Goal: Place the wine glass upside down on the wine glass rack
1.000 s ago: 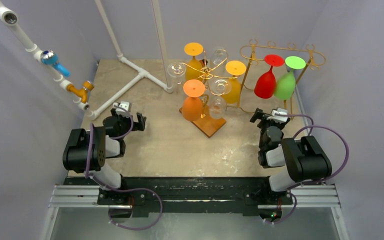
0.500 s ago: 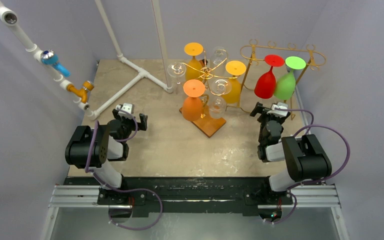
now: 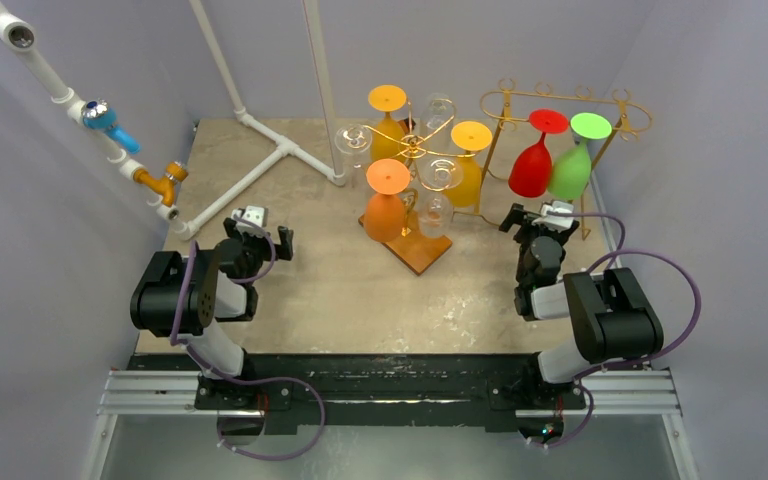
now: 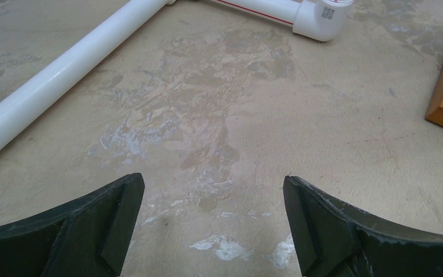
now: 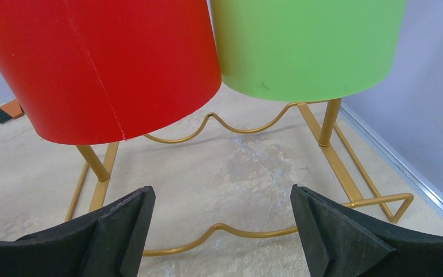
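The gold wire wine glass rack (image 3: 500, 97) stands at the back right. A red wine glass (image 3: 531, 170) and a green one (image 3: 570, 172) hang from it upside down. My right gripper (image 3: 540, 216) is open just in front of them, below their rims, with nothing between its fingers. In the right wrist view the red bowl (image 5: 109, 63) and the green bowl (image 5: 306, 46) fill the top, above the rack's foot wire (image 5: 236, 127) and the open gripper (image 5: 222, 202). My left gripper (image 3: 258, 231) is open and empty over bare table (image 4: 213, 196).
A second gold stand on a wooden base (image 3: 422, 250) holds orange (image 3: 384, 215), yellow (image 3: 468, 175) and clear (image 3: 440, 172) glasses at centre back. White pipes (image 3: 260, 175) run along the table's back left; one pipe (image 4: 63, 75) lies ahead of the left gripper. Walls enclose both sides.
The right gripper has crept a little closer to the red and green glasses. The left arm shifted slightly, then held. Both grippers stayed open.
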You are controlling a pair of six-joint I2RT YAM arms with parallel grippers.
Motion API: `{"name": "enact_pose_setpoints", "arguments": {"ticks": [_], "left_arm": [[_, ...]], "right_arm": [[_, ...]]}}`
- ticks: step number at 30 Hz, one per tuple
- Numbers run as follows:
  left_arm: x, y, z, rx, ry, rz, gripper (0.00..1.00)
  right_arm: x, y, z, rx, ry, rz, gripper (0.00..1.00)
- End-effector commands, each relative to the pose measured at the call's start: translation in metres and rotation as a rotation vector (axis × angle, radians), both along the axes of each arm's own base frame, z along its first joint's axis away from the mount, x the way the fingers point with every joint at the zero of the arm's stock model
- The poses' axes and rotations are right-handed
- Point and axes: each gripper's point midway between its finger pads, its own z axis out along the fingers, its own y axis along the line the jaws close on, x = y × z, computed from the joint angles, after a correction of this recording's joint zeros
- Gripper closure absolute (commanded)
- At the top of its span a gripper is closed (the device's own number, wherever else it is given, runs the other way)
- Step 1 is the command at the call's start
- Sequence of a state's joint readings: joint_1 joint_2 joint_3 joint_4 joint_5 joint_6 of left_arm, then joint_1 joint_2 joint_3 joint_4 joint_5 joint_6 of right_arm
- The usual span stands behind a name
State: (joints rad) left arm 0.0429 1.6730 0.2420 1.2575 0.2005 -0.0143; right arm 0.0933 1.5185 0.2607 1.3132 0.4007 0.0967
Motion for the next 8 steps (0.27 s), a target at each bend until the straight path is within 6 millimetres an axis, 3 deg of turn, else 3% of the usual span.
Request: {"name": "enact_pose_setpoints", "arguments": {"ticks": [1, 8], "left_arm": [[0.0096, -0.0011, 0.0207, 0.013, -0.078, -0.003, 0.00], [0.0101, -0.0016, 0.0201, 0.017, -0.072, 0.013, 0.00]], "right_arm": [[0.0045, 0.0001, 0.0131, -0.012, -0.037, -0.003, 0.01], [0.0045, 0.0000, 0.0130, -0.012, -0.036, -0.004, 0.01]]}}
